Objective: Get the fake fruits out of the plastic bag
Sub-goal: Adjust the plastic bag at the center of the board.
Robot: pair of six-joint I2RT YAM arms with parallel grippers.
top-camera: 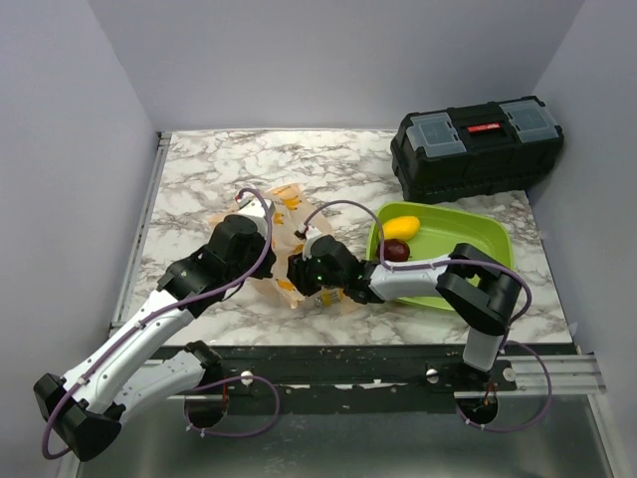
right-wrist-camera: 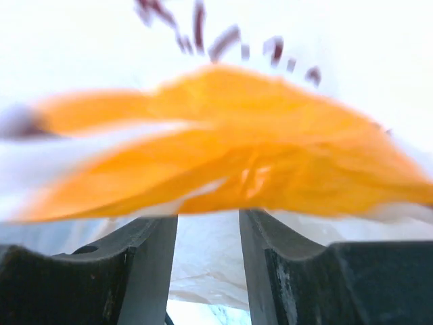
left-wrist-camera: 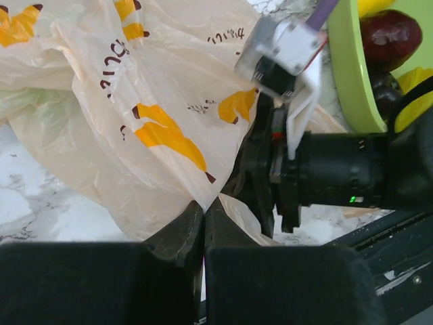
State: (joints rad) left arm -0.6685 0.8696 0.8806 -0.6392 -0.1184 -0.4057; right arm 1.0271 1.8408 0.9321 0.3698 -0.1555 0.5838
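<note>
The peach plastic bag [top-camera: 286, 221] with orange marks lies crumpled on the marble top, left of the green tray [top-camera: 478, 239]. My left gripper [top-camera: 271, 271] is shut on the bag's near edge; the left wrist view shows its jaws [left-wrist-camera: 203, 206] pinching the film [left-wrist-camera: 135, 101]. My right gripper [top-camera: 299, 274] is pushed into the bag, and in its own view [right-wrist-camera: 208, 230] it is open with only bag film [right-wrist-camera: 223, 142] ahead. A yellow fruit [top-camera: 401, 227] and a dark purple fruit [top-camera: 396, 250] lie in the tray. The green apple is hidden.
A black toolbox [top-camera: 478, 147] stands at the back right. The right arm's wrist [left-wrist-camera: 325, 176] lies just right of my left jaws, next to the tray rim [left-wrist-camera: 348, 74]. The table's metal front edge [top-camera: 348, 358] is close in front of the bag.
</note>
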